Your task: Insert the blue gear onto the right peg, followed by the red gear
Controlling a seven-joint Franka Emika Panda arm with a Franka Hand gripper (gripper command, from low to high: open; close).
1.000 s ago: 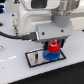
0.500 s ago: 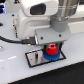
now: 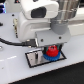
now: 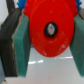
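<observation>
Gripping the red gear (image 4: 48, 31), the tool (image 4: 47, 42) is pinching it from both sides: in the wrist view its two teal pads (image 4: 20, 45) are pressing against the gear's rim, so the opening is exactly as wide as the gear. A grey spot is showing through the gear's central hole, though the blur makes it impossible to say what it is. No brand, label or writing is readable in either view.

In the exterior view the tool (image 3: 51, 49) is hanging low over the light grey, black-rimmed plate (image 3: 34, 59), which is lying on the white table (image 3: 15, 70). The red gear (image 3: 51, 50) is sitting directly above the blue gear (image 3: 50, 56), at the end of the plate toward the exterior view's right. Whether the two gears are touching is unclear. The right peg is hidden beneath them. A black cable (image 3: 12, 42) is running across the table behind the plate.
</observation>
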